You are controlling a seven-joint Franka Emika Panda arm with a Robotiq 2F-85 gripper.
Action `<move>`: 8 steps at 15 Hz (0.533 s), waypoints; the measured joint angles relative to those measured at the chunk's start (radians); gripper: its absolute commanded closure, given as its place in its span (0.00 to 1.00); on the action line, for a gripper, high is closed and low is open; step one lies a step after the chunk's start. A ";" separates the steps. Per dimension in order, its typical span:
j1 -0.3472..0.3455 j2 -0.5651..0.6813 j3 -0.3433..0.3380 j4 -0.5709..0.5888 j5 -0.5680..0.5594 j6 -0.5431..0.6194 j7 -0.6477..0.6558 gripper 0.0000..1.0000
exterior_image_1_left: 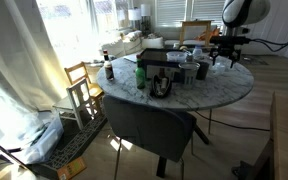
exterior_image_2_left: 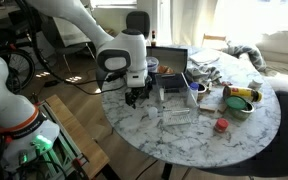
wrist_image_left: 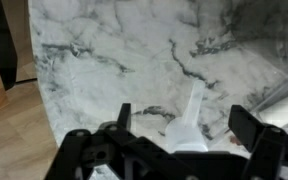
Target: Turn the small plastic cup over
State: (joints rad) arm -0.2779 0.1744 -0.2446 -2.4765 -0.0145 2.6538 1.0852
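One small plastic cup [wrist_image_left: 190,125] below the spread fingers [wrist_image_left: 124,116] of the gripper [wrist_image_left: 182,114].

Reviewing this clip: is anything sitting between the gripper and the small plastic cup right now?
Nothing visible does. In the wrist view the pale cup sits on the bare marble table, below the fingers of the open gripper, with a clear plastic container close by on the right. No finger touches it.
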 measured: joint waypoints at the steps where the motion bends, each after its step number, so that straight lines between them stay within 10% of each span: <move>1: 0.012 0.020 -0.007 0.010 -0.002 0.005 0.017 0.00; 5: 0.053 0.094 -0.046 0.046 -0.004 0.042 0.062 0.00; 8: 0.078 0.144 -0.078 0.072 -0.005 0.063 0.079 0.32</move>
State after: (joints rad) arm -0.2002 0.3188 -0.3225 -2.4041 -0.0199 2.7166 1.1638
